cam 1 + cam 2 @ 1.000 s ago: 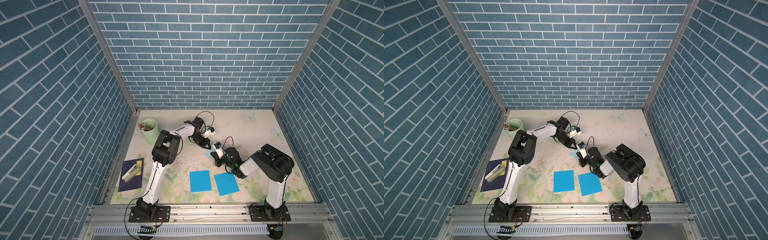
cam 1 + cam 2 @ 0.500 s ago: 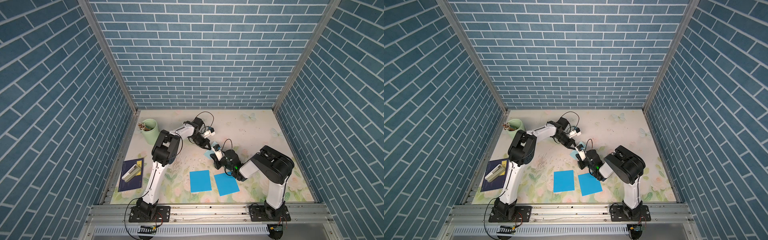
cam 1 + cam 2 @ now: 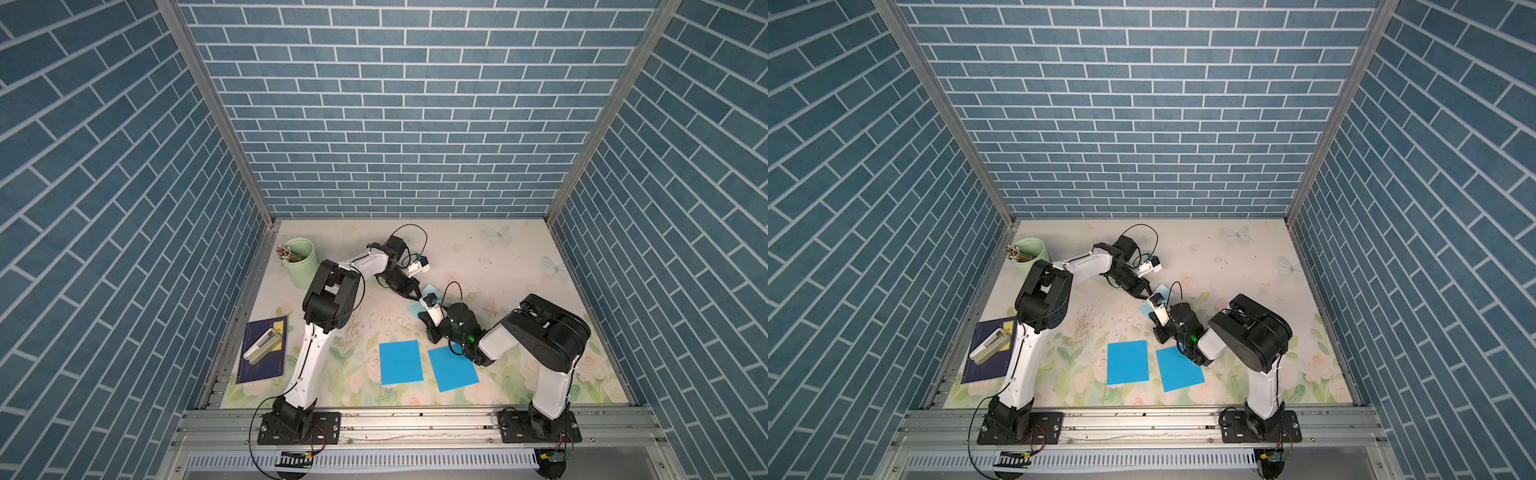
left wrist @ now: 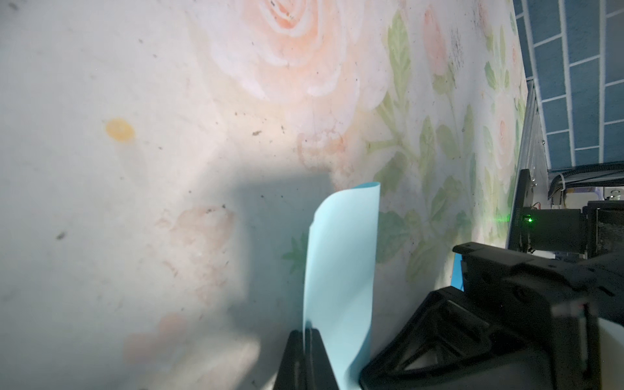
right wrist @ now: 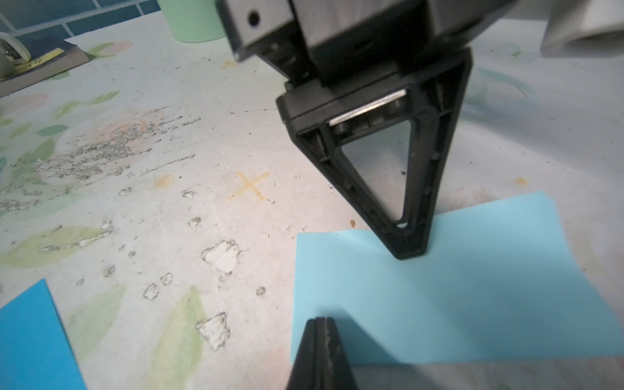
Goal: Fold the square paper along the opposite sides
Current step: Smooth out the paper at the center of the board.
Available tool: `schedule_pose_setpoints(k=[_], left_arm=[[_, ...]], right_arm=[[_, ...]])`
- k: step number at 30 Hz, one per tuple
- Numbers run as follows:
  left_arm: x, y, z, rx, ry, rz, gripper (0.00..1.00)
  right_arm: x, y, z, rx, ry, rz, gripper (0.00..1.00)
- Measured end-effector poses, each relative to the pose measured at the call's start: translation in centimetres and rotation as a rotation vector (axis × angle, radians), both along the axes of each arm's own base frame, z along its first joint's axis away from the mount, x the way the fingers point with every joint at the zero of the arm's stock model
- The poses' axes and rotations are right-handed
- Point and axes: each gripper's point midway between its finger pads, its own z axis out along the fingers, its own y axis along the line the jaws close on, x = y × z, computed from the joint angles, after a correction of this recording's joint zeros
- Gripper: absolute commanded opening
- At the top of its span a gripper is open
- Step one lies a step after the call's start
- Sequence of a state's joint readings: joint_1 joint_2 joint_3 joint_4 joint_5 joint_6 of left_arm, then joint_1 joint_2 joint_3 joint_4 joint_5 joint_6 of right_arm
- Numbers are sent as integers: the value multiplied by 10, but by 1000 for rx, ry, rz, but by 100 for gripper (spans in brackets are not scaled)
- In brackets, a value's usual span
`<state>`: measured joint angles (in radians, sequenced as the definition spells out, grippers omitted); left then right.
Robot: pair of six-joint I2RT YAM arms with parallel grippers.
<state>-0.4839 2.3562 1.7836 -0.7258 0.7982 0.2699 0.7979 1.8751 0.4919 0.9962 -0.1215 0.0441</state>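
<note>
Light-blue paper (image 3: 415, 308) at the centre of the table (image 3: 498, 257). The left hand (image 4: 305, 334), reaching in from 10 o'clock, pinches one edge of the paper, which curls up out of the pinch. The right hand (image 5: 320, 326), coming from 4 o'clock, is pressed together, its tips at the opposite edge. Whether it grips the paper cannot be told. Two darker blue sheets (image 3: 401, 362) lie side by side at 6 o'clock. A green cup (image 3: 300, 262) stands at 10 o'clock and a book (image 3: 262, 349) lies at 8 o'clock.
</note>
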Motion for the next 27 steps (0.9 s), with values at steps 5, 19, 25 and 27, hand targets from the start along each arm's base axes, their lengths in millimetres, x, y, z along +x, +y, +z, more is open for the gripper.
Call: schedule_pose_setpoints(k=[5, 19, 25, 27], left_arm=[[-3, 4, 1, 8, -12, 22, 0], [-10, 16, -1, 22, -22, 135, 0], [-8, 16, -1, 28, -19, 143, 0], [-7, 16, -1, 30, -22, 144, 0]], right_arm=[[-4, -3, 20, -14, -6, 40, 0], [78, -28, 34, 72, -32, -124, 0], [81, -27, 7, 54, 42, -163, 0], [81, -30, 3, 48, 62, -184, 0]])
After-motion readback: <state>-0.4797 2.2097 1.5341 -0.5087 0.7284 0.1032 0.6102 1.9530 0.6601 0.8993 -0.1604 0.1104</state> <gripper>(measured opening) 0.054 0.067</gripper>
